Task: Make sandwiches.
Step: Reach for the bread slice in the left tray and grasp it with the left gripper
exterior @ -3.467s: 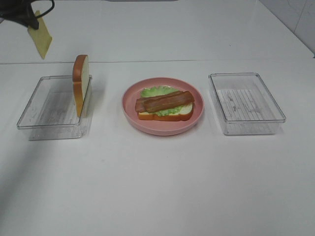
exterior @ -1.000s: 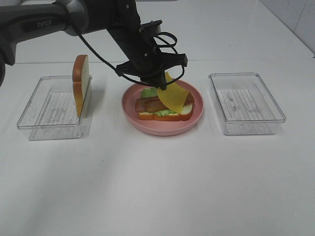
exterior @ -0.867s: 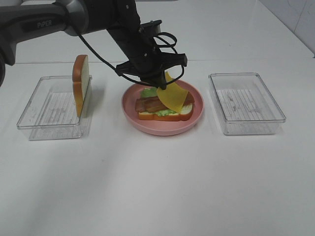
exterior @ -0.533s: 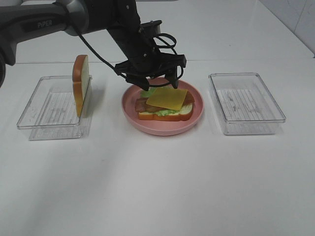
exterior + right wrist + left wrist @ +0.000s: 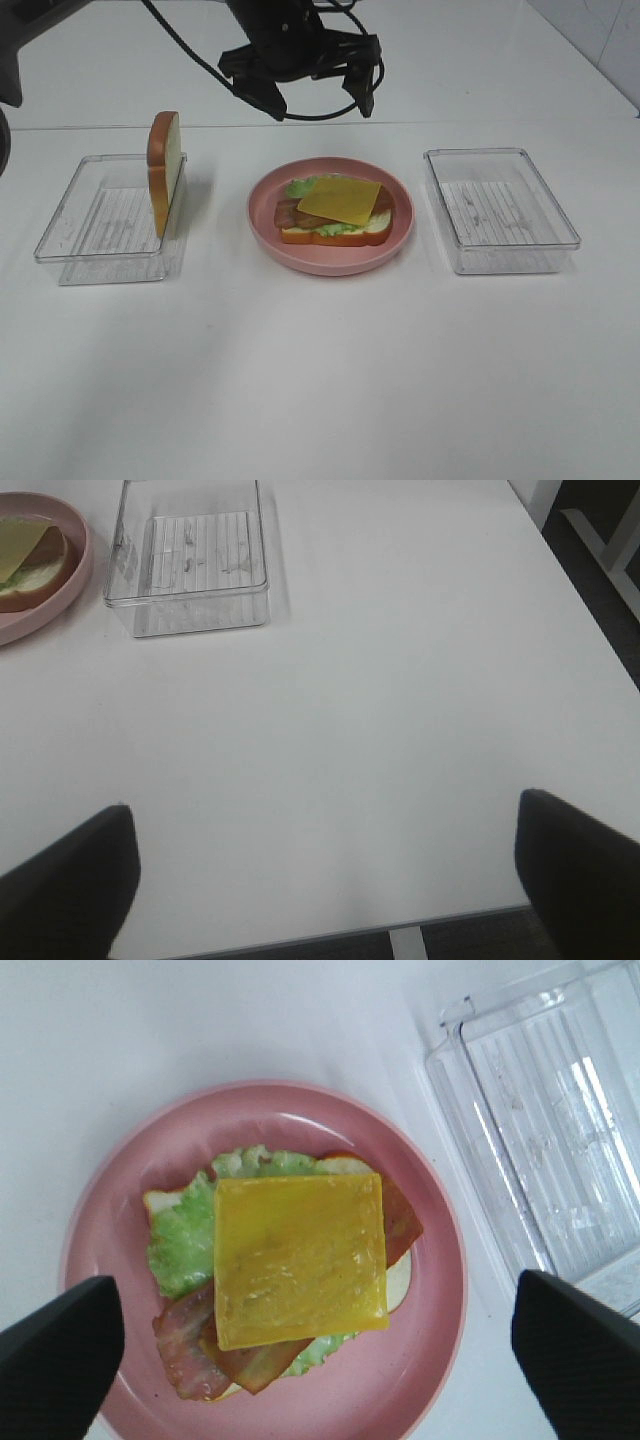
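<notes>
The left gripper point(image 5: 315, 95), jaws now spread and empty, has released the cheese square point(image 5: 340, 201) onto the bacon strips point(image 5: 288, 213); top bread slice point(image 5: 165, 170) remains.

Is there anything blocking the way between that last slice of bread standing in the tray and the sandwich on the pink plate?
Nothing visible does. The bread slice stands upright in the left tray; only bare table lies between it and the pink plate. The cheese on top is uncovered, and the left gripper hangs open above.

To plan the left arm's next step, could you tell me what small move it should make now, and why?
Probably swing the open left gripper toward the upright bread slice in the left tray. The cheese square already lies flat on the bacon and lettuce, so only the top slice seems missing.
</notes>
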